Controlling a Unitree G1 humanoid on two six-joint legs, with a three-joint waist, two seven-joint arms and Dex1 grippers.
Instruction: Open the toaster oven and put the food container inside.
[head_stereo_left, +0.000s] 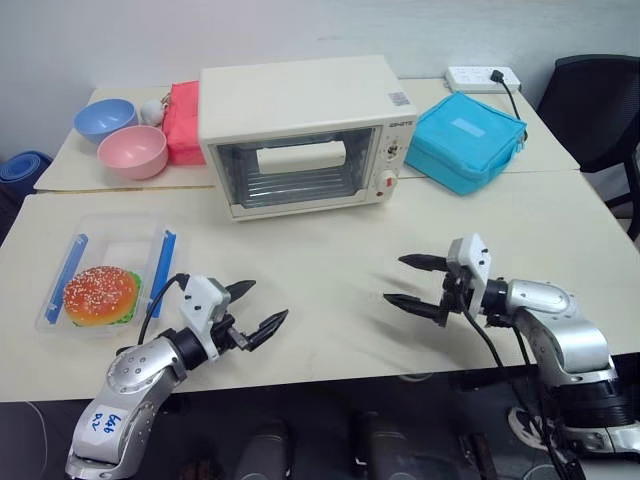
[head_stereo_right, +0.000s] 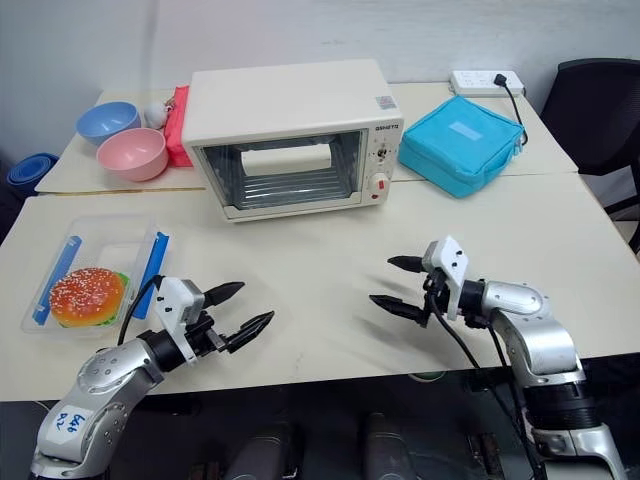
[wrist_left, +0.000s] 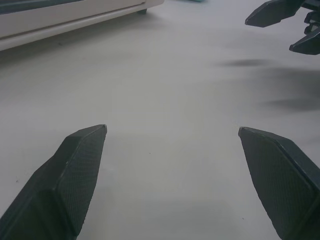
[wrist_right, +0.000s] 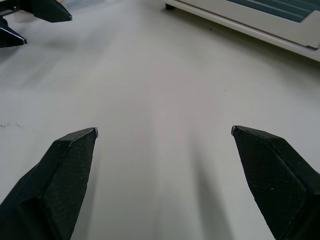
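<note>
Nearest to me, both arms hover low over the front of the cream table (head_stereo_left: 330, 290): my left gripper (head_stereo_left: 255, 310) points inward toward the middle, its two black fingers spread wide with nothing between them, and my right gripper (head_stereo_left: 412, 284) faces it from the other side, likewise spread wide and empty. In the wrist views each pair of fingertips frames only bare tabletop, with the lower edge of the oven beyond. Just outboard of the left gripper, at the table's front left, lies the food container (head_stereo_left: 105, 270), a clear box with two blue side clips (head_stereo_left: 164, 258), the sesame-bun burger (head_stereo_left: 99, 294) resting at its near end; the container is flat on the table, apart from both grippers, and neither touches it. Farther back, at the middle of the table, stands the toaster oven (head_stereo_left: 300, 130), its glass door upright and shut, the white bar handle (head_stereo_left: 302, 156) across the front and the knobs with a red button (head_stereo_left: 388, 182) at its right. I judge that no step of the task is yet done: the door is still to be pulled down by the handle, the container then to be lifted and slid onto the rack inside. Behind and beside the oven sit a pink bowl (head_stereo_left: 132, 151) and a blue bowl (head_stereo_left: 105, 119) at far left, a red pouch (head_stereo_left: 182, 122) against the oven's side, a turquoise bag (head_stereo_left: 465, 140) at far right, and a white power strip (head_stereo_left: 483, 76) at the rear edge.
</note>
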